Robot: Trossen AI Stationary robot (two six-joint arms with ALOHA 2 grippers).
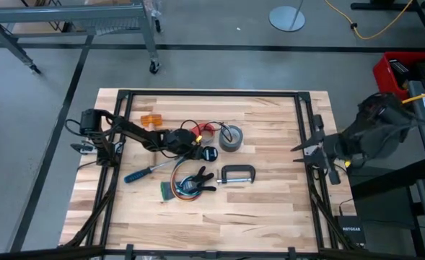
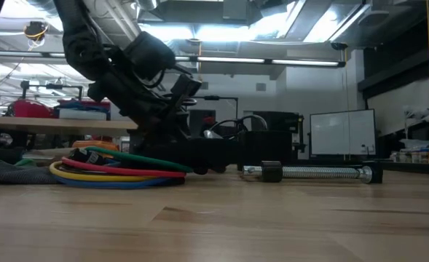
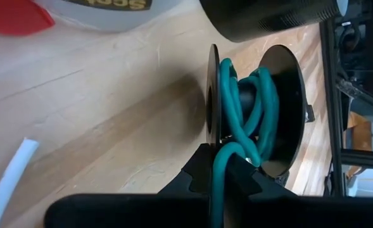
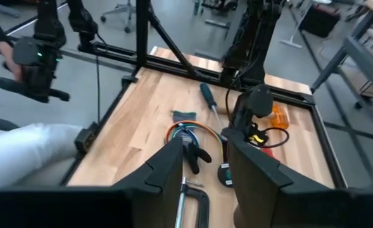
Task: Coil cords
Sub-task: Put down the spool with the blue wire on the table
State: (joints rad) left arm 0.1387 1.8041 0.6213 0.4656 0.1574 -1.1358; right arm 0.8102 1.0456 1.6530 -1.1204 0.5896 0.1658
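Left gripper [image 3: 219,180] pinches teal cord [image 3: 240,120] on spool [image 3: 281,107]

Teal cord [image 3: 237,120] cut off at left wrist view's lower edge, multicoloured cords [image 2: 112,173] in front of left arm [image 2: 127,65] in low view

The counter [image 1: 270,209] is pale planked wood, matt and smooth. At its centre, the cords [image 1: 182,189] look like glossy plastic-sheathed wire, beside a black-coated clamp [image 1: 237,174] and a shiny grey tape roll [image 1: 231,138].
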